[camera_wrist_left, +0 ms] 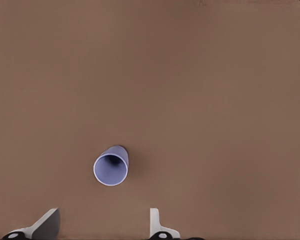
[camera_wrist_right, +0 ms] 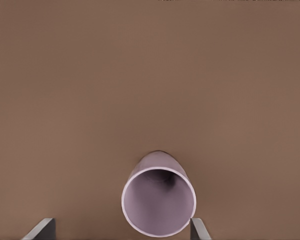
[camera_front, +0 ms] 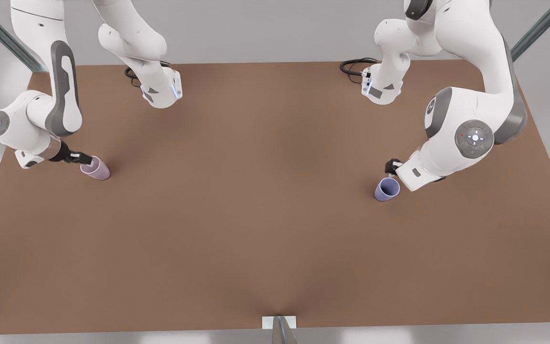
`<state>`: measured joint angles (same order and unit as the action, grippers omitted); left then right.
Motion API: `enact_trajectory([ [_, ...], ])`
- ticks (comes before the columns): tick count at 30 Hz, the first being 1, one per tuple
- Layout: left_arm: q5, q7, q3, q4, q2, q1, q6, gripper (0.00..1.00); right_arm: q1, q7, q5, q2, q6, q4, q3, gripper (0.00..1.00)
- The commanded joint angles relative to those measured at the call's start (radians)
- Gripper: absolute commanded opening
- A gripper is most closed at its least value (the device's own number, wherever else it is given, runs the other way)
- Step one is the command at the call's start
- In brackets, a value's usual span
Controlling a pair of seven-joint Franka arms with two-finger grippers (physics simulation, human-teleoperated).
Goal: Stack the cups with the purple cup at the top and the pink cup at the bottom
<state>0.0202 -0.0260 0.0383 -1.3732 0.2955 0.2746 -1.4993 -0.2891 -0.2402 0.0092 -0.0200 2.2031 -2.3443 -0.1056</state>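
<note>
1. Cups stand upright, mouths up, well apart on the table (camera_front: pixel 265 215): pink cup (camera_front: pixel 96 168) near the front view's left edge, purple cup (camera_front: pixel 387 189) toward its right.
2. Broad bare tabletop lies between them.
3. Right gripper (camera_wrist_right: pixel 121 227), fingers spread, straddles the pink cup.
4. Left gripper (camera_wrist_left: pixel 102 225), fingers apart, hovers above the purple cup (camera_wrist_left: pixel 111 166); the wrist view reveals its inside.

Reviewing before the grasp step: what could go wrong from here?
1. The right hand is open with its fingers straddling the pale pink-mauve tapered cup; the taper could let it slip on closing.
2. The left hand is open and apart from the periwinkle blue-purple tapered cup, so it may knock it on approach.
</note>
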Motion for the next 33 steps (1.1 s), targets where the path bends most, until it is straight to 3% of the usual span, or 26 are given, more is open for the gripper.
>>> enact_trajectory([
  [1, -0.002, -0.149, 0.0, 0.0, 0.001, 0.0, 0.004, 1.0, -0.001, -0.111, 0.002, 0.012, 0.037, -0.009, 0.001, 1.0],
  [8, -0.005, -0.15, 0.0, 0.0, 0.001, 0.0, 0.004, 1.0, -0.021, -0.114, 0.003, 0.014, 0.064, -0.038, -0.008, 1.0],
  [24, -0.008, -0.147, 0.0, 0.0, 0.001, 0.0, 0.004, 1.0, -0.311, -0.298, 0.0, 0.087, 0.107, -0.004, -0.009, 1.0],
  [29, -0.008, -0.146, 0.0, 0.0, 0.004, 0.0, 0.004, 1.0, -0.233, -0.22, 0.002, 0.1, 0.135, -0.026, 0.003, 1.0],
  [31, -0.008, -0.146, 0.0, 0.0, 0.004, 0.0, 0.004, 1.0, -0.18, -0.162, 0.003, 0.218, 0.08, 0.106, 0.006, 1.0],
  [33, -0.008, -0.147, 0.0, 0.0, 0.002, 0.0, 0.004, 1.0, -0.177, -0.163, -0.002, 0.227, -0.032, 0.174, 0.004, 1.0],
])
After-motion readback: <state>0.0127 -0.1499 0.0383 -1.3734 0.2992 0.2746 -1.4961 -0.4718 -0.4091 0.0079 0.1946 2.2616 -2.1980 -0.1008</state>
